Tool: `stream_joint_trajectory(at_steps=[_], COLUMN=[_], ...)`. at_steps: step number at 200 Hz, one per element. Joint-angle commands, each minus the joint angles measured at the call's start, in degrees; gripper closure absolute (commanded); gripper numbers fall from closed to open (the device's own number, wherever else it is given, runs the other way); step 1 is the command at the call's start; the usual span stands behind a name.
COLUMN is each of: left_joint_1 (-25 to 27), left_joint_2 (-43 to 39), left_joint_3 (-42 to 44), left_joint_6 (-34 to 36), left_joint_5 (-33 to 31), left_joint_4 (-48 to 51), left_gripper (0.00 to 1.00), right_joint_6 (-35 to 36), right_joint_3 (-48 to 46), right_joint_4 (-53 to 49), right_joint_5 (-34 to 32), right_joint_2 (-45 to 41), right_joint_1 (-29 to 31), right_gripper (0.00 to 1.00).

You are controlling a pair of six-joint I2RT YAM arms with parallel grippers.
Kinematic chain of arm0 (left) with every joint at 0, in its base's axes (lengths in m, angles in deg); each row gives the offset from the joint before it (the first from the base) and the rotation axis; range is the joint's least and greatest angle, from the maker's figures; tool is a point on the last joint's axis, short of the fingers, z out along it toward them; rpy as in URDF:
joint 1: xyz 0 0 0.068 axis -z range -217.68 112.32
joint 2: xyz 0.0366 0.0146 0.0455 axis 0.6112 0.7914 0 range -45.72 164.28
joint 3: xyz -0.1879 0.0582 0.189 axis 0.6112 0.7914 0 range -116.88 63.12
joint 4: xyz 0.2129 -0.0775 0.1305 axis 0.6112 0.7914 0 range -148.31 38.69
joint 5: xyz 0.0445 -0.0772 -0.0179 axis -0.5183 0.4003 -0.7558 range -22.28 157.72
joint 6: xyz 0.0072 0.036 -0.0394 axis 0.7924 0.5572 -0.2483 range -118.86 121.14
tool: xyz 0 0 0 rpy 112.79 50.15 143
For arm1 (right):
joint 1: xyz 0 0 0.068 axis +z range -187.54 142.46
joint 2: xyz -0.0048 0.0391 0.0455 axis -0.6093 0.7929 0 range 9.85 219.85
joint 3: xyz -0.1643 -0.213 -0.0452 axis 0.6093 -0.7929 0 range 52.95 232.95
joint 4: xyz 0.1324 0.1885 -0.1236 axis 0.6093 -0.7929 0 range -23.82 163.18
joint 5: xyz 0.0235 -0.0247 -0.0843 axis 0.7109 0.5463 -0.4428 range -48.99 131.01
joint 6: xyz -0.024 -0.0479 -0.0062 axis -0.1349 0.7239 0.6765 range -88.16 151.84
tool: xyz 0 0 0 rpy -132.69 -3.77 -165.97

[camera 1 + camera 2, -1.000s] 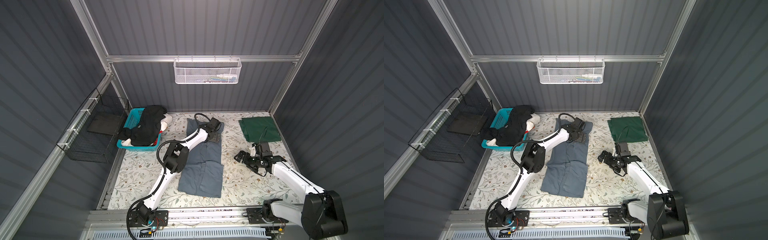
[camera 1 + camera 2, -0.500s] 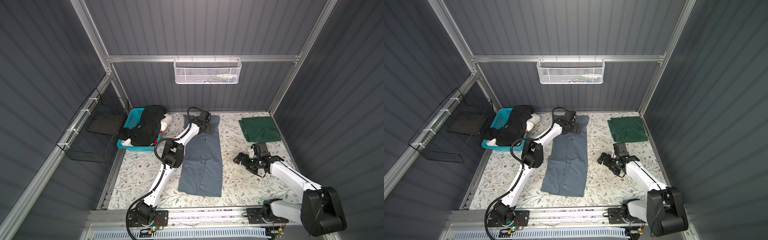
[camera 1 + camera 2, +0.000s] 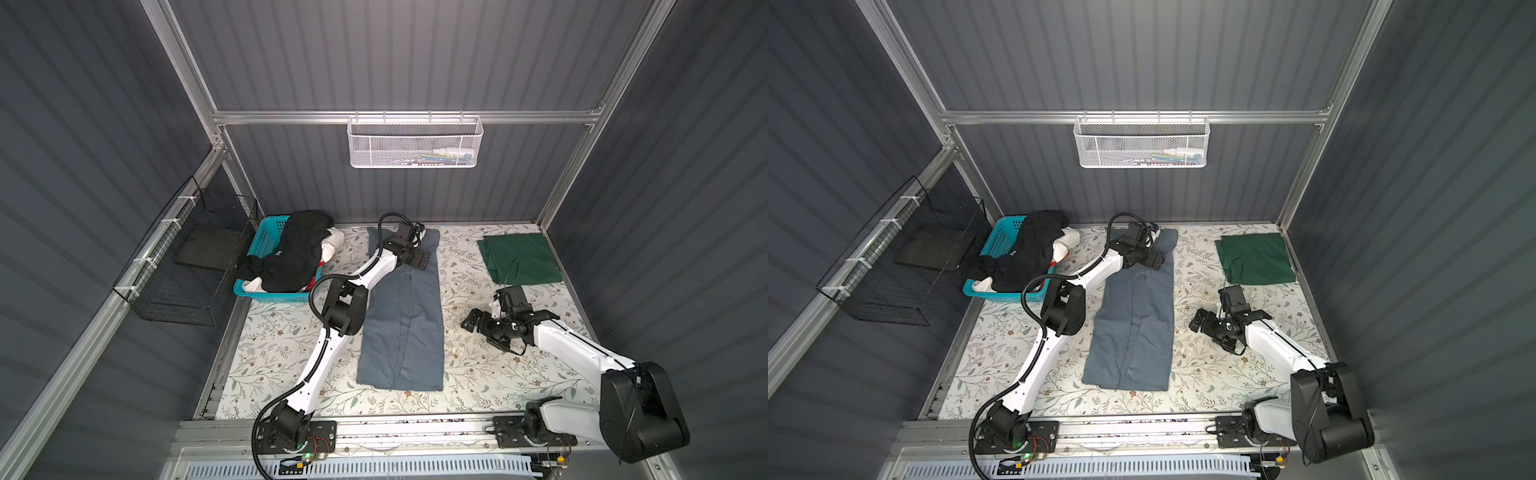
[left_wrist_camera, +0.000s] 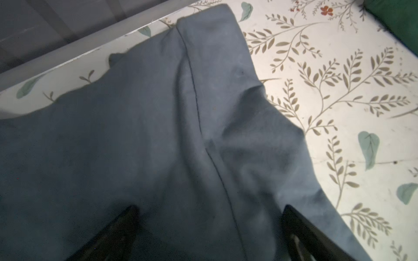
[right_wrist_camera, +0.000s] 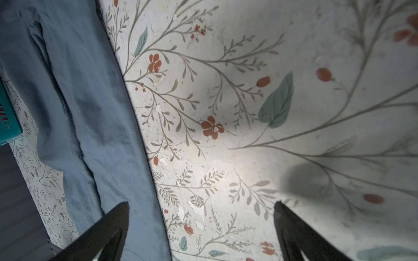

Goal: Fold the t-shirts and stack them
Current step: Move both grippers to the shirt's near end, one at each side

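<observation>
1. Both my hands are open, holding nothing; my right hand (image 5: pixel 200 204) hovers over bare worktop (image 5: pixel 226 90).
2. My left hand (image 4: pixel 210 207) hangs over the far end of the blue-grey shirt (image 3: pixel 403 332), maybe to fold it.
3. Farthest, the green shirt (image 3: pixel 519 257) lies folded, starting my stack.

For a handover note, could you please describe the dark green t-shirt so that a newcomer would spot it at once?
Start at the floral-patterned table and look to its far right corner. There the dark green t-shirt lies folded flat. It alone is green; the slate blue-grey t-shirt stretches down the middle.
</observation>
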Motion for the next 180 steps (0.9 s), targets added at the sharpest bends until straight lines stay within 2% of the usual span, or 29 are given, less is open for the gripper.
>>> stream_joint_trajectory(at_steps=[1,12,45,95,116,143,180], left_joint_1=[0.3,0.5,2.0,3.6,5.1,7.0,7.2], left_joint_2=[-7.2,-10.1,-21.7,-41.7,-49.1,-59.3,-74.3], left_joint_3=[3.8,6.6,20.5,47.0,54.0,63.7,77.3], left_joint_6=[0.7,1.2,-0.1,-11.9,-14.2,-17.0,-23.1], left_joint_5=[-1.6,-1.4,-6.4,-9.7,-12.6,-19.6,-21.9], left_joint_4=[-1.5,-1.7,-6.5,-15.4,-13.8,-8.3,-3.2], left_gripper=[0.00,0.00,0.00,0.00,0.00,0.00,0.00], right_joint_6=[-0.5,-0.9,-1.9,-5.7,-7.3,-8.3,-10.7], right_joint_3=[0.9,0.7,0.9,-2.9,-3.3,-2.9,-3.0], right_joint_4=[-0.2,-0.2,-4.6,-5.0,-5.2,-5.8,-4.9], right_joint_5=[-0.9,-0.6,-2.5,-3.1,-3.5,-4.4,-5.3], right_joint_2=[-1.9,-2.7,-6.1,-13.0,-13.6,-13.2,-12.6], right_joint_1=[1.0,1.4,3.5,7.2,9.6,13.2,18.4], right_gripper=[0.01,0.01,0.01,0.01,0.02,0.06,0.11])
